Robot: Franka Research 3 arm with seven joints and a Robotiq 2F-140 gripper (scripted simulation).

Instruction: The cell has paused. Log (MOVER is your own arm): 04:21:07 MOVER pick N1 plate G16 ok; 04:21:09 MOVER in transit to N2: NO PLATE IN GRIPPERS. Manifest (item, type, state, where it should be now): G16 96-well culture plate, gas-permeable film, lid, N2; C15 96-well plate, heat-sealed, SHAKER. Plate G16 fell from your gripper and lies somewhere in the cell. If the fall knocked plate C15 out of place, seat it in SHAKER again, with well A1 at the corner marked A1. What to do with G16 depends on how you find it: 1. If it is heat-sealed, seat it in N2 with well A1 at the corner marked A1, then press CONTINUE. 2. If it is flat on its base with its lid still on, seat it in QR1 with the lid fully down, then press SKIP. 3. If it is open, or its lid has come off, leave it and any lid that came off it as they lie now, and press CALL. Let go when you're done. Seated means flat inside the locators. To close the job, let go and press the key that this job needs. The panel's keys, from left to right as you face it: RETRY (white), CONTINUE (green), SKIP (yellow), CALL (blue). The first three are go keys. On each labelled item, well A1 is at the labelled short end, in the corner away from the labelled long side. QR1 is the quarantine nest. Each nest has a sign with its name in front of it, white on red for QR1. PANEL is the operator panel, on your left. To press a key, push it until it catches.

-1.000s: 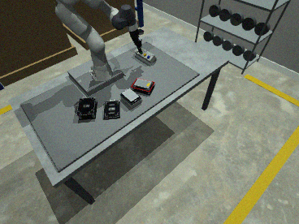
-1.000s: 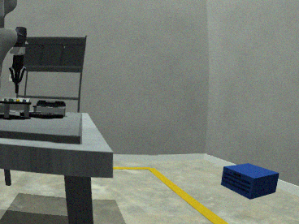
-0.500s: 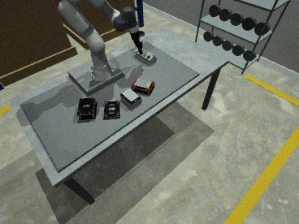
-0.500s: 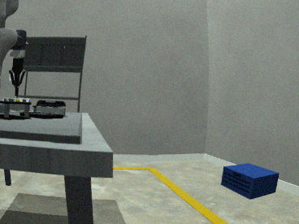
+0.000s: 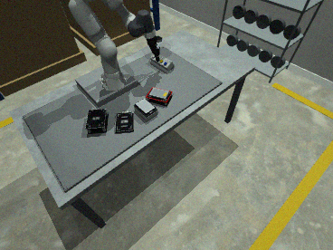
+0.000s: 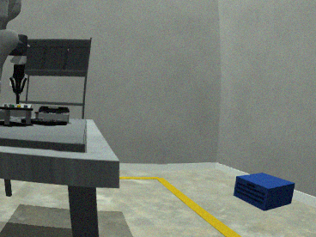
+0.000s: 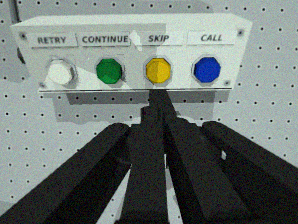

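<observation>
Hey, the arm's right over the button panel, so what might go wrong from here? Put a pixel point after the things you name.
The gripper (image 5: 157,60) (image 6: 17,103) (image 7: 157,103) is shut, its tips close to the yellow SKIP key (image 7: 158,70). A small sideways slip might catch the green CONTINUE key (image 7: 109,71) or blue CALL key (image 7: 207,69) beside it. Too light a push may leave SKIP uncaught.

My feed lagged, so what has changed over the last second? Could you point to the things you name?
The pincer (image 5: 158,61) (image 6: 18,103) (image 7: 157,103) moved slightly down toward the button panel (image 5: 169,68) (image 6: 28,106) (image 7: 145,29). Nothing was gripped or released. The panel and the plate (image 5: 157,93) at the red nest (image 5: 149,97) stayed put.
</observation>
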